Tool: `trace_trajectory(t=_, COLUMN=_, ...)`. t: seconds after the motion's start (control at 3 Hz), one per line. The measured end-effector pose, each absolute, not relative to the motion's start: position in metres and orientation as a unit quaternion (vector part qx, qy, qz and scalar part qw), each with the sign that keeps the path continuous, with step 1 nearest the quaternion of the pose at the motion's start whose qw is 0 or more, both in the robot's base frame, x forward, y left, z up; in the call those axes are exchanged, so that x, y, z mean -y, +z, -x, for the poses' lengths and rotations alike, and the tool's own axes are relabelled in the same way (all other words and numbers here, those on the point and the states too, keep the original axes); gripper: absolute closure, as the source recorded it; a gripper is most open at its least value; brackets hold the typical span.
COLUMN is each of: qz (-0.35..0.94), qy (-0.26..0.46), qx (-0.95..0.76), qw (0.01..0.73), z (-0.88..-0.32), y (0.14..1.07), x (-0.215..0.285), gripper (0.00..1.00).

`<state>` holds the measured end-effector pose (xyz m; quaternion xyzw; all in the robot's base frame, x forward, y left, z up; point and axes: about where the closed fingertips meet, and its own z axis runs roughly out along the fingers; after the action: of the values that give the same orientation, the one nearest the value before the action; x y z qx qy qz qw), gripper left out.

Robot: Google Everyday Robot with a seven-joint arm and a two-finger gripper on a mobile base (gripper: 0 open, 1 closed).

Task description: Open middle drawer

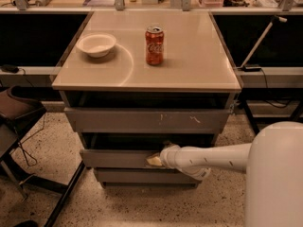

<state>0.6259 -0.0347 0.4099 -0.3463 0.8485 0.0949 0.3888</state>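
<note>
Camera view: the end effector (154, 161) is low at the front of the cabinet, set against the front of the middle drawer (116, 158), right of that front's centre. Its pale yellowish tip appears to touch the upper part of the drawer front. Whether the end effector is apart, together or clamped on anything cannot be told from this view.

The white arm (213, 157) runs nearly level from the end effector to the right and joins the white robot body (277, 174) at the lower right.

The middle drawer lies between the top drawer front (147, 120), which carries white scuff marks, and the bottom drawer front (142, 176). A dark band shows above the middle drawer's upper edge.

The tabletop (194, 65) above the drawers carries two items:
- a white bowl (96, 44) at the left, upright;
- a red soda can (154, 45) near the centre, upright, well apart from the bowl.

A dark chair (14, 111) stands on the speckled floor (118, 205) left of the cabinet.
</note>
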Motion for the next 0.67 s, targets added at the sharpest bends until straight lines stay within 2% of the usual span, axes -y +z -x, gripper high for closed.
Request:
trace_trajectory(t=0.33, qz=0.346, qy=0.095, qx=-0.848, qw=0.389, z=-0.6261, y=0.4102, x=0.0348, gripper=0.89)
trace_trajectory(t=0.67, qz=0.346, qy=0.095, qx=-0.848, qw=0.389, z=-0.6286, y=0.4183, x=0.0396, gripper=1.0)
